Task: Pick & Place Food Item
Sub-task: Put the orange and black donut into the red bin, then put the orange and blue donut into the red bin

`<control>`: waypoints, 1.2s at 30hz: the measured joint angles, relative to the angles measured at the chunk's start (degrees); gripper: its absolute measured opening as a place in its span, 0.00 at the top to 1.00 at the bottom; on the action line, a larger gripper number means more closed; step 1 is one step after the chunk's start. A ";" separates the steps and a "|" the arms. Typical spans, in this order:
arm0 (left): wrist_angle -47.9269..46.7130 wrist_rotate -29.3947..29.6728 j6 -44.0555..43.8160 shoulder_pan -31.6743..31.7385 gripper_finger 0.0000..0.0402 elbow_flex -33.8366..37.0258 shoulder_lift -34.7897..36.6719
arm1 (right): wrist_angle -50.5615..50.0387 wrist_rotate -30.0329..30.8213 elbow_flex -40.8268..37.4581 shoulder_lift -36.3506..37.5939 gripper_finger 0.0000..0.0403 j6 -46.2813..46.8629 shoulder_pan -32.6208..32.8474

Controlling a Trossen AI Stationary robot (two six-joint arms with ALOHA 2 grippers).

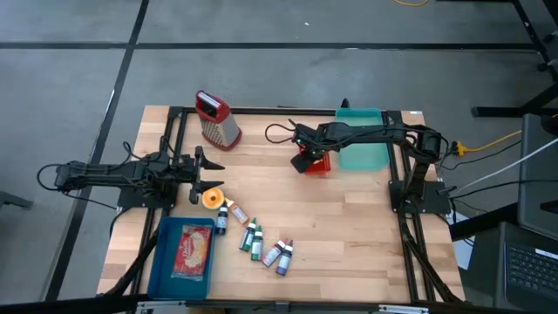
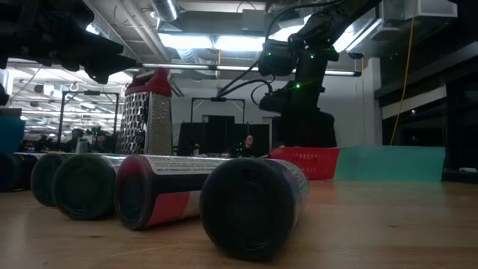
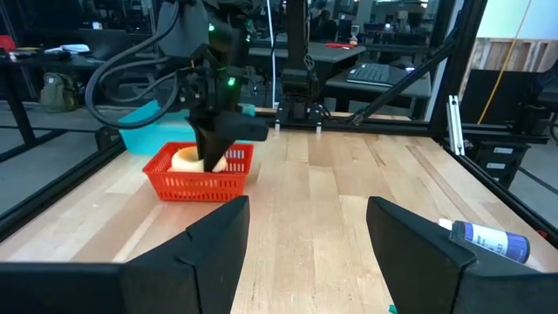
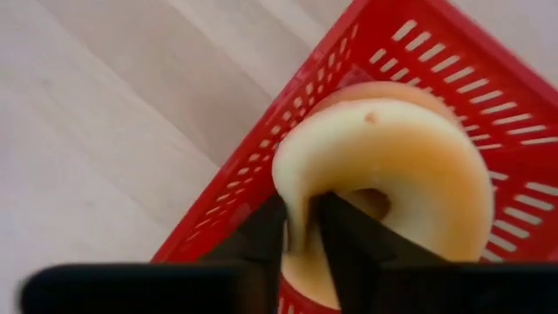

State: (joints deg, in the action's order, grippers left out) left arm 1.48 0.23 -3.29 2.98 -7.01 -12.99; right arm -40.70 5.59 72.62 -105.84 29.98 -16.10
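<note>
As I read it: placement step.
Right gripper (image 4: 301, 231): jaws pinch the bagel (image 4: 384, 166) rim, lowering it inside red basket (image 4: 488, 96).
Left gripper (image 3: 305, 249): jaws open, idle.

The right gripper (image 4: 301, 228) sits low over a red basket (image 4: 453, 61), its two dark fingers (image 4: 344, 235) pinching the pale rim of a doughnut-shaped food item (image 4: 392, 148) between them. One finger reaches into the ring's centre hole, the other presses on the outer edge. The ring stands tilted on its edge inside the basket, cream-coloured on its face and browner along the upper rim. The basket's slotted wall runs diagonally, and beside it lies the light wooden desk (image 4: 113, 113).
</note>
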 joint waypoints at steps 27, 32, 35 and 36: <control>-14.18 0.00 -1.49 0.30 0.43 0.00 -0.32 | -2.49 13.87 10.50 9.94 0.35 -0.86 5.62; -18.97 0.06 -2.82 1.62 0.43 -1.04 -1.49 | 1.18 15.62 11.82 9.97 0.35 -2.02 8.73; -18.69 0.90 -3.18 1.61 0.43 -1.16 -2.54 | 1.76 16.18 11.82 9.97 0.35 -2.41 10.19; -18.86 2.56 -3.70 1.62 0.43 -1.16 -3.13 | 1.76 16.56 11.82 9.97 0.35 -2.63 10.50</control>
State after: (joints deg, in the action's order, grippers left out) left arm -17.38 2.79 -6.99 4.60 -8.16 -16.12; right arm -38.94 22.15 84.44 -95.88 27.35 -5.59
